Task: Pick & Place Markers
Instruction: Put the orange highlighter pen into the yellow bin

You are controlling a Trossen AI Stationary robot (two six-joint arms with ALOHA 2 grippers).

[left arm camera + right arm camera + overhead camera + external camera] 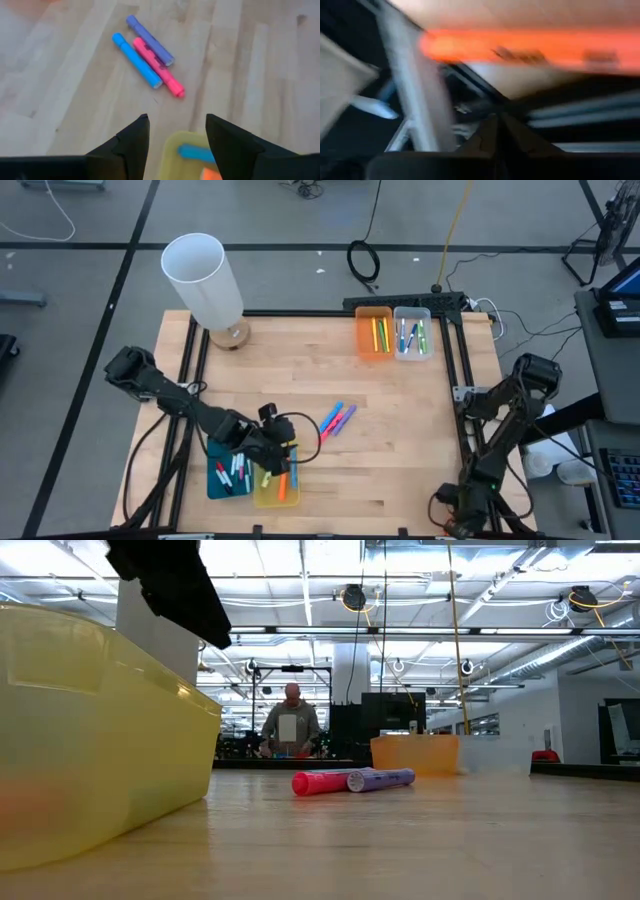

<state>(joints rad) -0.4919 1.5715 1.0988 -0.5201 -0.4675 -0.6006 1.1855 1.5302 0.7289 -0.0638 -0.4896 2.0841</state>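
three loose markers, a blue one [136,60], a pink one [158,66] and a purple one [149,40], lie flat side by side near the middle of the wooden table [400,440], long axes running diagonally, touching or nearly so. each is a short, stubby pen with a cap in its own colour. the left gripper [177,134] hangs over the yellow bin [276,493], fingers apart and empty; a blue and an orange marker lie in that bin. the right gripper [496,131] is over the table's right part, fingers pressed together.
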